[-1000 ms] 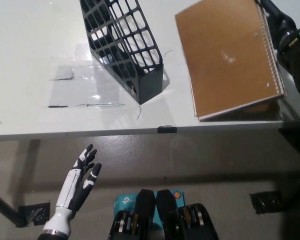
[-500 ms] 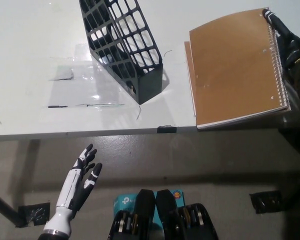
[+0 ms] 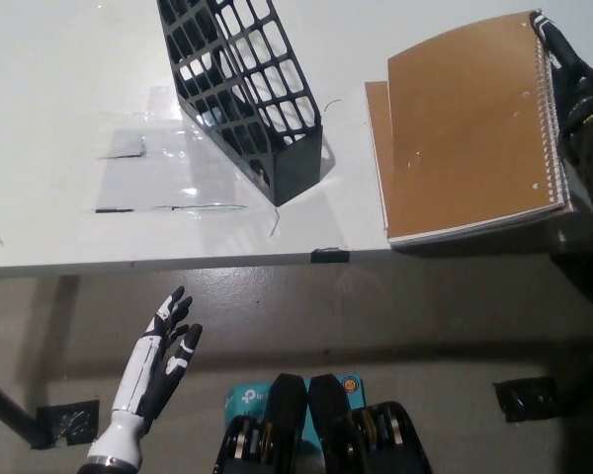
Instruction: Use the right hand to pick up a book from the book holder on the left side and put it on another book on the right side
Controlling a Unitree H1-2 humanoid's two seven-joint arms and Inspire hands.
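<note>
Now we rest brown spiral book [image 3: 469,123] atop lower book [image 3: 377,118]; right hand [image 3: 570,84] at spine edge, fingers' grip unclear. Light, stiff cover. Left hand [image 3: 158,360] idles, fingers spread.

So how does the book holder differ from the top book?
The book holder is black, the top book brown. The holder is an open lattice standing on the table; the book is a solid cover tilted over another book. The holder stands apart from both hands; the right hand is at the book's spiral edge, while the left hand rests in front of the table. Both are angled to the table's edge.
</note>
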